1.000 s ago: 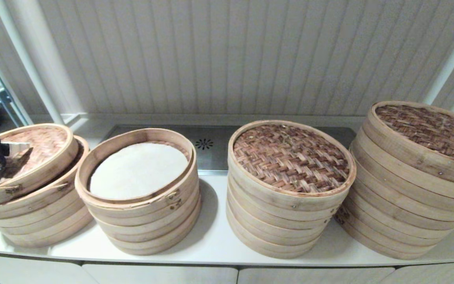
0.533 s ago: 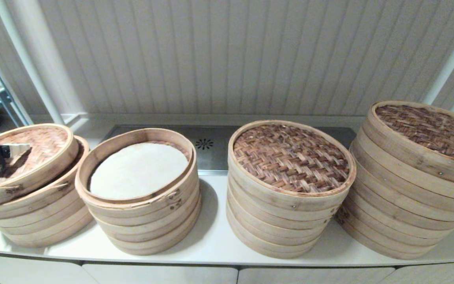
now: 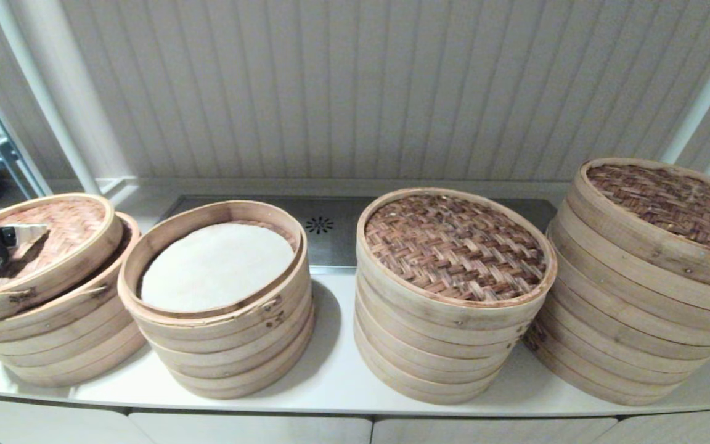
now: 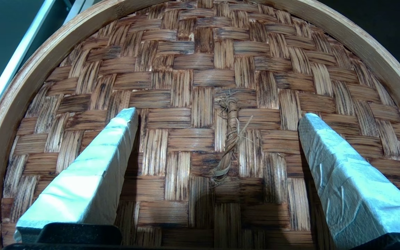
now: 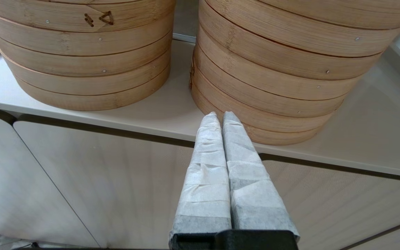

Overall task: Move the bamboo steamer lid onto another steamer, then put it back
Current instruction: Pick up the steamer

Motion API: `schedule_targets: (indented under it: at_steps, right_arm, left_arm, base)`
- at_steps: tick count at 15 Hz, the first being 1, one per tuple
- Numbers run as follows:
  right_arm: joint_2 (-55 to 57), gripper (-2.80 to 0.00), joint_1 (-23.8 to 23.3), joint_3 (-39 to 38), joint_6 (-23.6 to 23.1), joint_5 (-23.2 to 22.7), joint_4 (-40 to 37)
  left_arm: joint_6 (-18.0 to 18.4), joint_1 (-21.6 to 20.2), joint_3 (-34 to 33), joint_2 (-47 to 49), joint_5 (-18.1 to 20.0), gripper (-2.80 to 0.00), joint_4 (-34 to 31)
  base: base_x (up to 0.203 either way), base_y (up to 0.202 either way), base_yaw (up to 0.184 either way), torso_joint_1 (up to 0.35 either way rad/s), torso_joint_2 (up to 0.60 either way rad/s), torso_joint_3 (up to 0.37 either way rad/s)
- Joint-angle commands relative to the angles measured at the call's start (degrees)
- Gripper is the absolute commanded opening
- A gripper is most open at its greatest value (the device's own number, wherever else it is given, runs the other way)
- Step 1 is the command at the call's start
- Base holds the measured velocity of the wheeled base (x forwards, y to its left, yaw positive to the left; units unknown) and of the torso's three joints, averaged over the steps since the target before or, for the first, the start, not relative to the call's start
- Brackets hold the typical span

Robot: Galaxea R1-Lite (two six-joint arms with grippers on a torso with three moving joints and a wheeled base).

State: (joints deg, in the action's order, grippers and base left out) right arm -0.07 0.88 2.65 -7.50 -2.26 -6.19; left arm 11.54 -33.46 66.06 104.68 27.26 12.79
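The woven bamboo lid (image 3: 68,225) lies askew and tilted on the leftmost steamer stack (image 3: 59,339). My left gripper (image 3: 33,233) hovers over it at the far left edge of the head view. In the left wrist view the left gripper (image 4: 219,116) is open, its white-wrapped fingers (image 4: 92,166) apart on either side of the lid's twine handle (image 4: 229,139) and not touching it. The second steamer (image 3: 207,213) stands uncovered with a white liner (image 3: 216,265) inside. My right gripper (image 5: 221,116) is shut on nothing, parked below the counter's front edge, out of the head view.
Two more lidded steamer stacks stand on the counter, one at centre right (image 3: 453,246) and a taller one at the far right (image 3: 657,203). A metal drain panel (image 3: 324,228) lies behind them. The white counter (image 3: 336,376) ends near the stacks' fronts, with cabinet doors (image 5: 82,180) below.
The left gripper has sunk slightly over the lid and opened a little wider. The lid and stacks have not moved.
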Motion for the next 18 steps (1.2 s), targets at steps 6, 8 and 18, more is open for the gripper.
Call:
schedule_targets:
  at_steps: [6, 8, 18]
  right_arm:
    - [-0.1, -2.80, 0.1, 0.1, -0.1, 0.0, 0.0]
    - [-0.1, -2.80, 0.0, 0.1, -0.1, 0.0, 0.0]
    - [-0.1, -2.80, 0.1, 0.1, -0.1, 0.0, 0.0]
  left_arm:
    - [-0.5, 0.7, 0.2, -1.4, 0.2, 0.00, 0.0]
    - [-0.7, 1.0, 0.1, -1.4, 0.1, 0.00, 0.0]
    - [-1.1, 1.2, 0.7, -1.9, -0.2, 0.00, 0.1]
  base:
    - [0.000, 0.000, 0.000, 0.000, 0.00, 0.000]
    - [0.000, 0.000, 0.000, 0.000, 0.00, 0.000]
    - [0.000, 0.000, 0.000, 0.000, 0.00, 0.000]
